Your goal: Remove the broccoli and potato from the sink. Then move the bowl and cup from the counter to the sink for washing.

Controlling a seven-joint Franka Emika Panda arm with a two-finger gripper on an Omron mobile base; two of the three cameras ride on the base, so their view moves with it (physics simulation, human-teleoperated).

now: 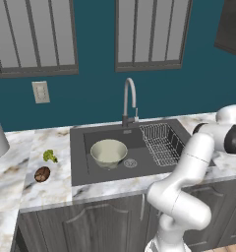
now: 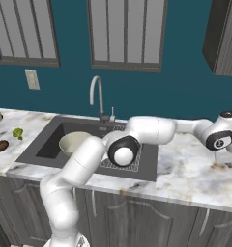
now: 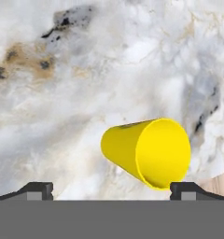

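Hand view: cup (image 3: 146, 151), plain bright yellow, no print or label legible, standing on the marble counter (image 3: 86, 84). Gripper (image 3: 112, 189) directly above it, fingertips (image 3: 39, 190) spread wide, holding nothing. Base views: bowl (image 1: 108, 151) sits in the sink (image 1: 80, 167) beside the wire rack (image 1: 162, 142); broccoli (image 1: 50, 156) and potato (image 1: 42, 173) lie on the counter left of the sink, just beside each other.

No text, label, brand, number or sign can be read anywhere in these views.
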